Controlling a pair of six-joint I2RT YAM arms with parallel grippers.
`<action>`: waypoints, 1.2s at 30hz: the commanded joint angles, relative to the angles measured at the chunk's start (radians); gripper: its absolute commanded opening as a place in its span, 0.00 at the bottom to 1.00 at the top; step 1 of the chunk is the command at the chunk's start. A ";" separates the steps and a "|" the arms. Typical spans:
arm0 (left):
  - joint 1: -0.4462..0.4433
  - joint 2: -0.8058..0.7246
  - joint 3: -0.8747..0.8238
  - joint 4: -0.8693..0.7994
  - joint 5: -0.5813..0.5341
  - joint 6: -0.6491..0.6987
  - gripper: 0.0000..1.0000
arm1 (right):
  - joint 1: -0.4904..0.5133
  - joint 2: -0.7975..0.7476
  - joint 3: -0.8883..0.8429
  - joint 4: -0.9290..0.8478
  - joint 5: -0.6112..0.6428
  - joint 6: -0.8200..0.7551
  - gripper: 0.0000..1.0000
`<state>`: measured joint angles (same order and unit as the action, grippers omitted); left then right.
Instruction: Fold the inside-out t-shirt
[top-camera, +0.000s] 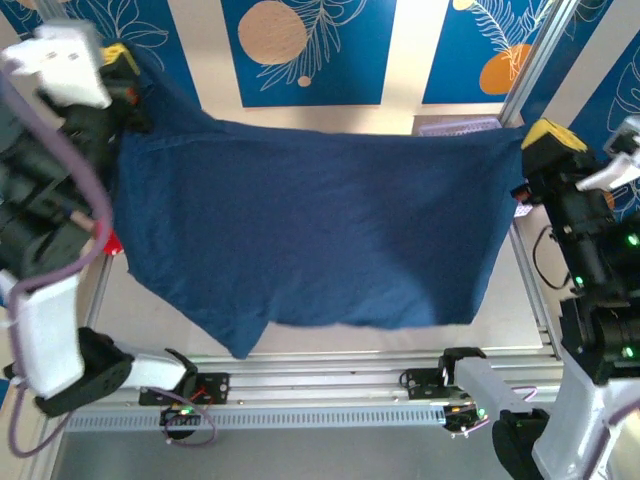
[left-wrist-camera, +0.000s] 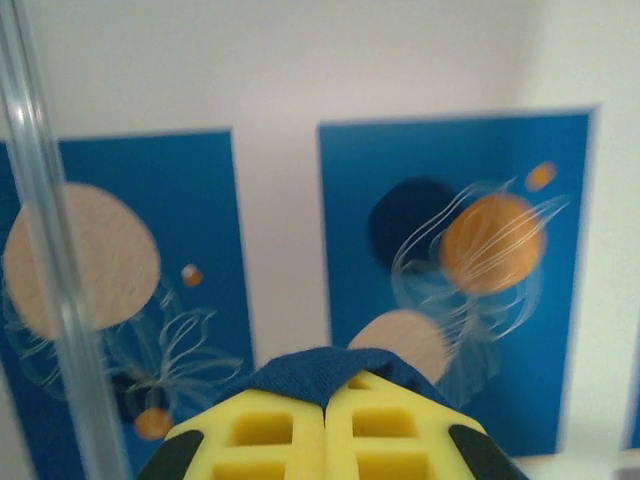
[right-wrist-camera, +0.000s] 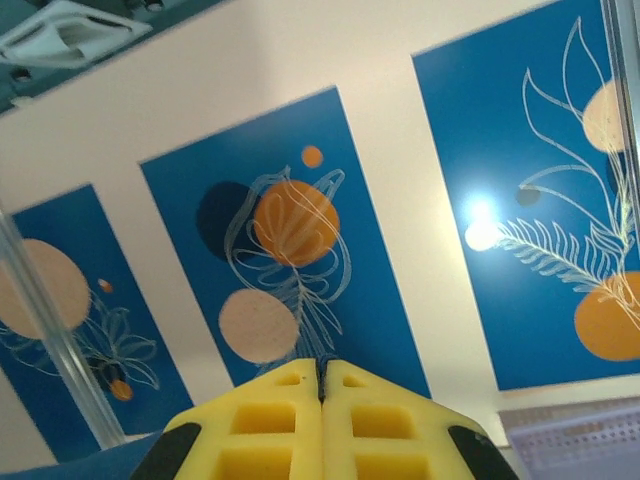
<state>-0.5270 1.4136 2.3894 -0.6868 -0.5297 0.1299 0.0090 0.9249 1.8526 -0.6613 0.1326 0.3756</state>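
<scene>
Navy inside-out t-shirt (top-camera: 310, 230), broad, smooth, between left hand (top-camera: 122, 62) and right hand (top-camera: 535, 142)

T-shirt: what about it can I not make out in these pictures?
- Top view: the t-shirt hides most of the table; a red thing at its left edge is mostly covered.
- Left wrist view: a small fold peeks over the left hand; the rest is cut off below.
- Right wrist view: the right hand, shut, hides the pinched cloth.
</scene>
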 joint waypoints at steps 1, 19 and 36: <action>0.154 0.136 -0.090 -0.080 0.142 -0.115 0.00 | -0.002 0.136 -0.150 0.083 0.070 -0.051 0.00; 0.295 1.124 0.342 -0.086 0.537 -0.407 0.67 | 0.105 1.140 -0.052 0.184 0.034 -0.018 0.41; 0.372 0.334 -1.084 0.347 0.524 -0.527 0.69 | 0.085 1.092 -0.425 0.048 -0.179 0.065 0.33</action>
<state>-0.1940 1.7107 1.3300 -0.3798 -0.0006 -0.3767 0.1272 2.0338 1.4235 -0.5213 -0.0269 0.4290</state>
